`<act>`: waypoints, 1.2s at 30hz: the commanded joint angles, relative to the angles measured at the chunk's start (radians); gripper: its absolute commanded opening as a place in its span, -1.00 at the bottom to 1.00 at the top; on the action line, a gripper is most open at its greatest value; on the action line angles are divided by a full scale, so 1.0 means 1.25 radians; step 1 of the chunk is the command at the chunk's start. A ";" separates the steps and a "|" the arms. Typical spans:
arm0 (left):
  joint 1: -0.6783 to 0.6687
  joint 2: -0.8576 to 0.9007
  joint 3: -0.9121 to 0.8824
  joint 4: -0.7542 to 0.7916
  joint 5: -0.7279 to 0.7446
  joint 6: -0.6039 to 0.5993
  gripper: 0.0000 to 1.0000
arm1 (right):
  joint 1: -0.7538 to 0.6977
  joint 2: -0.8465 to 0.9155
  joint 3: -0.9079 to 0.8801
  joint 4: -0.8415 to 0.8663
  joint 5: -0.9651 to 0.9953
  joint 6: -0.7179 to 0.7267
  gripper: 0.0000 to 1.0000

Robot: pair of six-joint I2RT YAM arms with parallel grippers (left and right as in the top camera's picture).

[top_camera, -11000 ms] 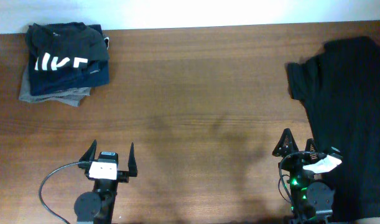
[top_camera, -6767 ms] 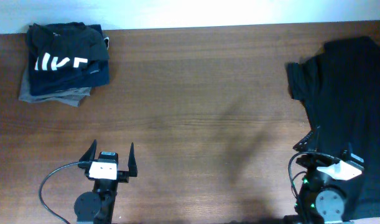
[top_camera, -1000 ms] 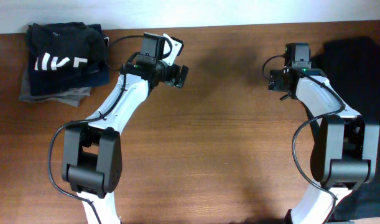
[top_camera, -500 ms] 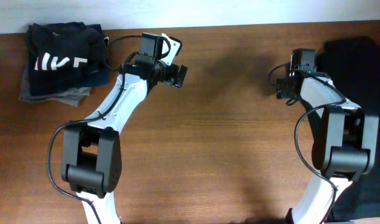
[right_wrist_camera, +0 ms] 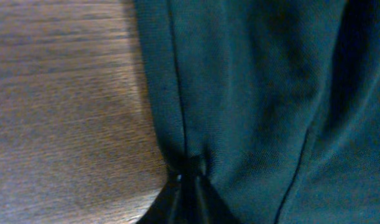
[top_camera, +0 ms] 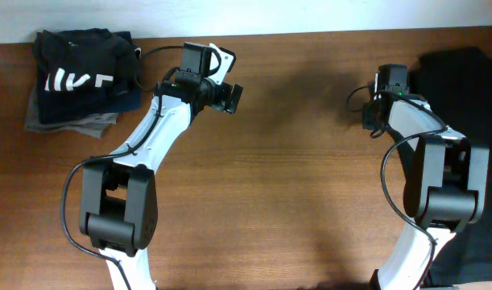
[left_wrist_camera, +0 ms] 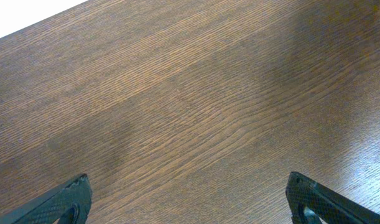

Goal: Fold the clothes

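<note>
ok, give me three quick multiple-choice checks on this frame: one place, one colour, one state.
1. Where is the folded stack?
A. at the table centre
B. at the far left corner of the table
C. under the right arm

2. The lettering on top of the stack is:
A. white
B. red
C. yellow

3. The right end effector is:
A. open over bare wood
B. out of view
C. shut on the edge of the dark garment

Answers:
1 B: the overhead view shows the stack at the far left corner.
2 A: the letters are white on the dark top piece.
3 C: the right wrist view shows the fingers pinched together on bunched fabric.
</note>
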 commanded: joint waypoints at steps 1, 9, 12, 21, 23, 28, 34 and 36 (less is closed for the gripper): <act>0.002 0.006 0.011 -0.004 -0.006 0.008 0.99 | -0.006 0.010 0.012 -0.003 -0.002 0.010 -0.92; 0.002 0.006 0.011 -0.004 -0.005 0.008 0.99 | -0.006 0.000 0.056 -0.041 -0.027 0.049 -0.92; 0.002 0.006 0.011 -0.003 -0.005 0.008 0.99 | -0.004 -0.016 0.128 -0.100 -0.110 0.049 -0.92; 0.002 0.006 0.011 -0.003 -0.005 0.008 0.99 | 0.064 -0.031 0.408 -0.317 -0.330 0.056 -0.92; 0.002 0.006 0.011 -0.003 -0.005 0.008 0.99 | 0.091 -0.031 0.433 -0.338 -0.330 0.074 -0.92; 0.002 0.006 0.011 -0.003 -0.005 0.008 0.99 | 0.162 -0.031 0.451 -0.355 -0.459 0.105 -0.92; 0.002 0.006 0.011 -0.003 -0.019 0.007 0.99 | 0.266 -0.029 0.451 -0.329 -0.535 0.178 -0.92; 0.002 0.006 0.011 -0.004 -0.047 0.007 0.99 | 0.309 -0.029 0.451 -0.314 -0.535 0.216 -0.92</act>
